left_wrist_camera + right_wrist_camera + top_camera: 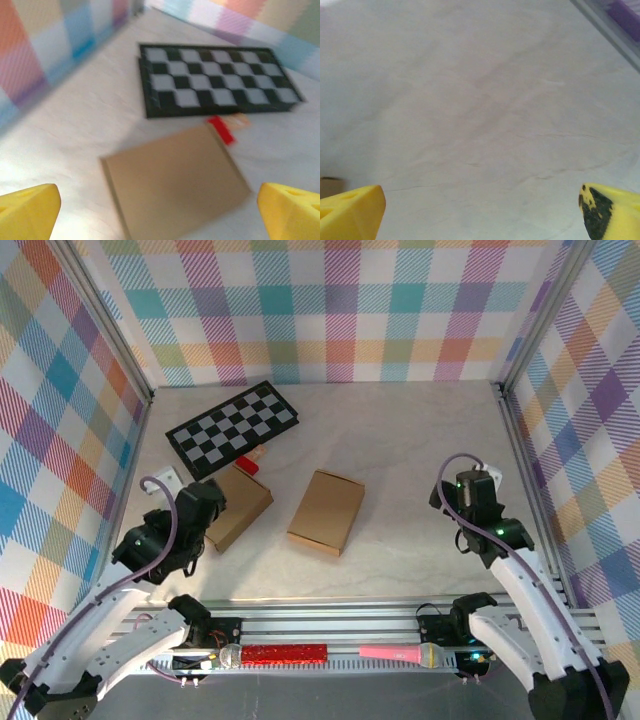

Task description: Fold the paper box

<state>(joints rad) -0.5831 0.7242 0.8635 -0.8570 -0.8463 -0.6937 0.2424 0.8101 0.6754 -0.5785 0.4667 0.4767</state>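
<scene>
Two flat brown paper boxes lie on the marble table. One paper box is in the middle. The other box lies left of it, just ahead of my left gripper. That gripper hangs above the box's near edge, open, its yellow fingertips wide apart with nothing between them. My right gripper is over bare table at the right, open and empty, clear of both boxes. A brown corner of a box shows at the left edge of the right wrist view.
A black-and-white checkerboard lies at the back left, with a small red piece between it and the left box. A red tube and a pink microphone rest on the front rail. Plaid walls enclose the table.
</scene>
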